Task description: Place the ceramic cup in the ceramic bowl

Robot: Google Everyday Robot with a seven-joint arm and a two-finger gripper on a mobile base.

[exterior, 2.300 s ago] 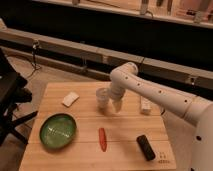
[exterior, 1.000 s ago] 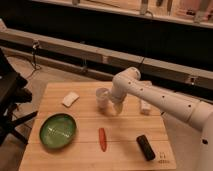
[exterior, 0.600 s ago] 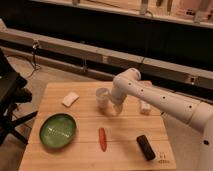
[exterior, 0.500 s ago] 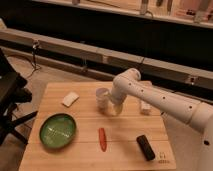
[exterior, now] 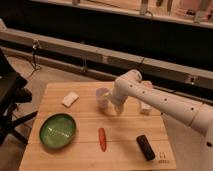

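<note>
Pale ceramic cup beside tool, grip unclear, green ceramic bowl apart

On my table, the ceramic cup stands near the middle, toward the far edge. My gripper sits just right of it, close against its side. The ceramic bowl lies at the near left, well apart from the cup. A small flat block lies behind the bowl, left of the cup. A carrot-like stick lies between the bowl and a dark cylinder at the near right. Behind my arm rests a small bottle.
</note>
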